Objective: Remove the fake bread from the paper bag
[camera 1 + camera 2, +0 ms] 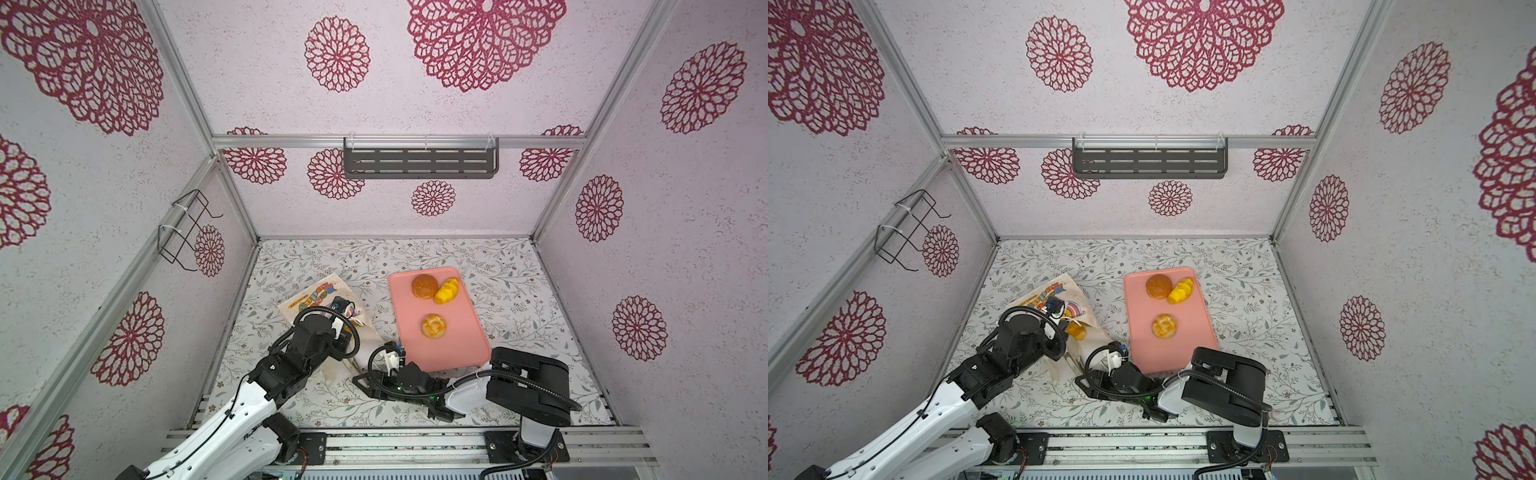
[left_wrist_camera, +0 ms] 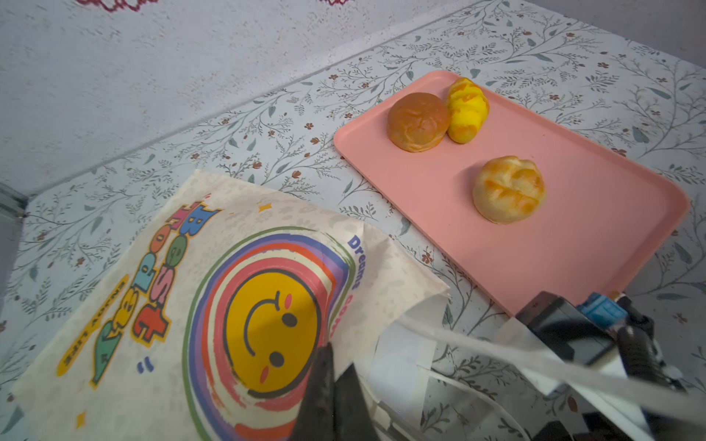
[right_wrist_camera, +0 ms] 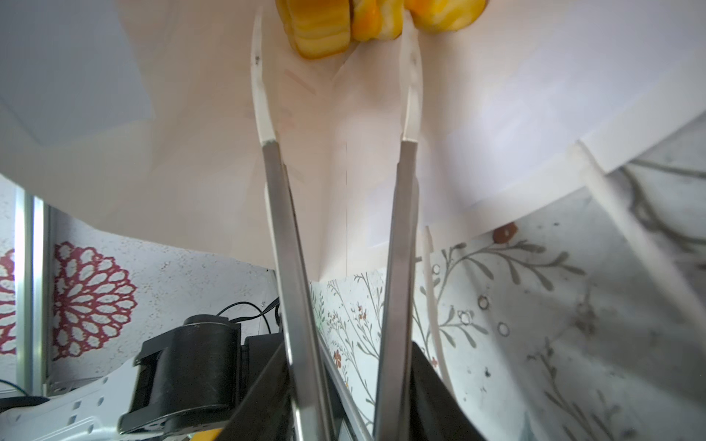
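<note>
Cream paper is marking out the bag (image 1: 309, 297), which is lying on its side on the left of the floral tabletop (image 1: 519, 291). Its cartoon-lettered face is turned up, and it is just beside the pink tray (image 1: 451, 353).

The left gripper (image 2: 332, 368) is reaching over the bag. Its jaws are clenching the paper at the upper lip of the mouth, holding that lip up off the tabletop.

The right gripper (image 3: 334, 61) is lying low over the tabletop, near the tray's near corner. It is pushing its long metal jaws, tipped in white, into the bag's mouth. Those jaws are standing apart and are not clamping anything. A white cord handle (image 3: 626, 225) is hanging from the bag's rim beside them.

Glossy yellow bread (image 3: 324, 30) is sitting deep inside the bag, right at the white tips. I cannot tell whether the tips are touching it.

Three more pieces are resting on the tray. A brown bun (image 1: 424, 286) and a yellow roll (image 1: 446, 291) are touching each other at the far end. A pale bun (image 1: 434, 326) is sitting apart from them, nearer the middle.
</note>
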Controlling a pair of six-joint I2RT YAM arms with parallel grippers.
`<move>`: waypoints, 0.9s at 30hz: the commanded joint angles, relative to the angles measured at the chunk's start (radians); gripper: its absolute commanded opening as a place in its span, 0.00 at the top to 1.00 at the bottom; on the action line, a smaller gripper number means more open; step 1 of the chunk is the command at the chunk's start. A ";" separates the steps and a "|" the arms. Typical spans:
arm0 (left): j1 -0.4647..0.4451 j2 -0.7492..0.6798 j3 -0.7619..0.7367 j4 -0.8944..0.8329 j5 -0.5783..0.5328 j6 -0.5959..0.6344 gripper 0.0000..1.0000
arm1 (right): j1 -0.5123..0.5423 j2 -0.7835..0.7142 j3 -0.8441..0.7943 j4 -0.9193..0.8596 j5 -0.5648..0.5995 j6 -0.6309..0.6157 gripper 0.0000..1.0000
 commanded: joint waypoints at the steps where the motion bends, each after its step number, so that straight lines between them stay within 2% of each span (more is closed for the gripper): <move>1: -0.058 0.026 0.052 -0.046 -0.189 0.038 1.00 | -0.005 -0.002 0.002 0.121 -0.013 0.055 0.55; 7: -0.206 0.139 0.117 -0.124 -0.522 0.075 1.00 | -0.005 -0.006 0.003 0.141 0.034 0.103 0.55; 13: -0.287 0.237 0.142 -0.157 -0.745 0.061 1.00 | -0.003 0.011 0.005 0.188 0.083 0.177 0.54; 16: -0.301 0.236 0.124 -0.126 -0.760 0.048 1.00 | -0.006 0.037 0.008 0.221 0.076 0.209 0.54; 22: -0.316 0.213 0.078 -0.048 -0.714 0.036 1.00 | -0.027 0.101 -0.022 0.346 0.066 0.280 0.55; 27: -0.330 0.222 0.059 -0.010 -0.688 0.037 1.00 | -0.039 0.118 -0.020 0.359 0.035 0.299 0.58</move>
